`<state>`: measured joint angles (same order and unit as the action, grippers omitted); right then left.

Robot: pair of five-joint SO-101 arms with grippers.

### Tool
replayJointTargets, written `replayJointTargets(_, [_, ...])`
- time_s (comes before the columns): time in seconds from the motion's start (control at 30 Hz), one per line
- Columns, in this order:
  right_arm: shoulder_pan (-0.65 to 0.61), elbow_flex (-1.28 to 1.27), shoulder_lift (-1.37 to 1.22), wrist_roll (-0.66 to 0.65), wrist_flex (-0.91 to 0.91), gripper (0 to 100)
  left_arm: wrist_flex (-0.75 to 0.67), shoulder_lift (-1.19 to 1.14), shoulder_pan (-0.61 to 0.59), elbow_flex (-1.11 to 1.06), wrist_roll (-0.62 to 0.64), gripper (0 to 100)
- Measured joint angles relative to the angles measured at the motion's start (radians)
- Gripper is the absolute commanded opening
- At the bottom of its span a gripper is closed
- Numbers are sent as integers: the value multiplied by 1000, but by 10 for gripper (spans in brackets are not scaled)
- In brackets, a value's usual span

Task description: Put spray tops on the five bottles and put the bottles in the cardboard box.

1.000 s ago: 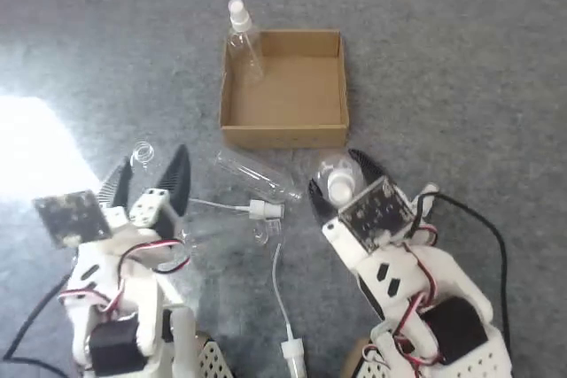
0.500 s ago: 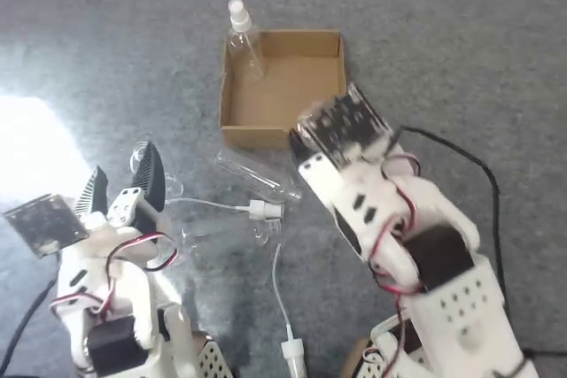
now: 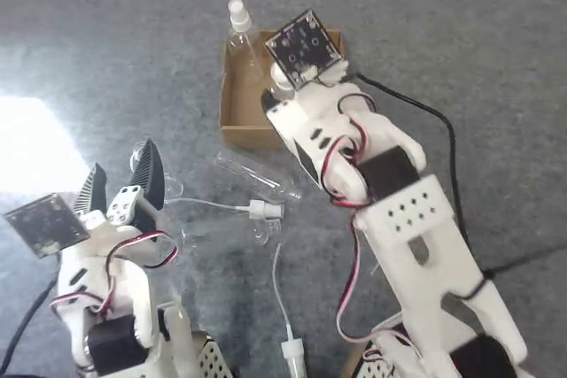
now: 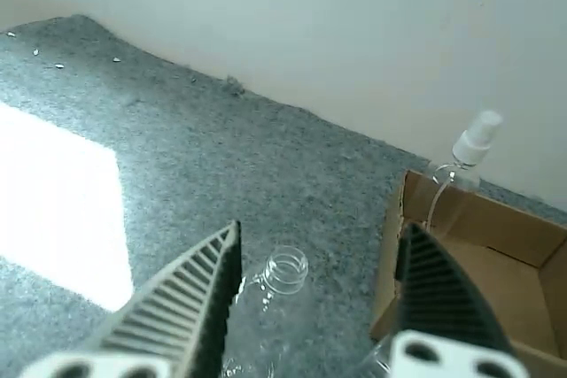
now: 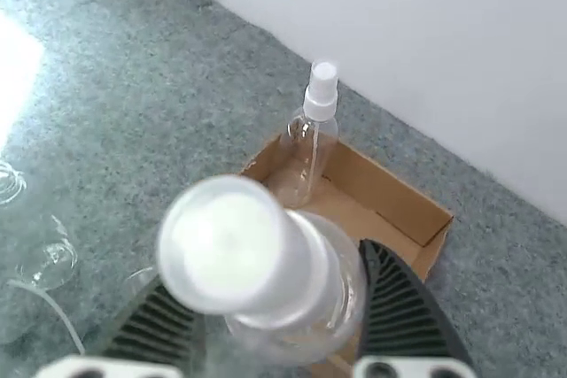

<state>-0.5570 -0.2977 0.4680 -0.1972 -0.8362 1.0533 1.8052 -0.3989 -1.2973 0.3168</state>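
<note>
Presently the right arm is stretched far forward, its wrist over the cardboard box (image 3: pixel 227 104). The right gripper (image 5: pixel 279 325) is clamped on a clear bottle (image 5: pixel 266 263) that already wears a white spray top, with one black finger on each side of the body. The bottle is held over the box; I cannot tell whether it touches the floor of the box.

The left arm sits folded back at the near left of the table. The left gripper (image 4: pixel 310 307) has its ribbed fingers (image 4: pixel 190 307) spread wide apart. An uncapped bottle (image 4: pixel 285 267) stands between them, and neither finger visibly touches it.

A second sprayer bottle (image 3: pixel 241 37) stands upright in the far left corner of the box, leaning on the wall. In front of the box an empty bottle (image 3: pixel 257 174) lies on its side. Just nearer the arms lies a loose spray top (image 3: pixel 261 210), its thin dip tube pointing toward the left arm. Beside it lies another clear bottle (image 3: pixel 221 232). A further spray top (image 3: pixel 292 347) lies at the near edge between the arm bases, with its tube running away from the arms.

Everything rests on a grey felt-like mat (image 3: pixel 461 68). A bright patch of sunlight (image 3: pixel 27 139) falls on the mat at the left. A plain white wall (image 4: pixel 354 24) rises directly behind the mat.
</note>
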Motion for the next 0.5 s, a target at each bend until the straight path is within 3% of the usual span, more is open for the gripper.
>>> replayJointTargets(0.3, [-12,6,-180,6,221,80,0,0,0,0,0,267])
replayJointTargets(0.5, [-12,153,-373,8,258,80,0,0,0,0,0,267])
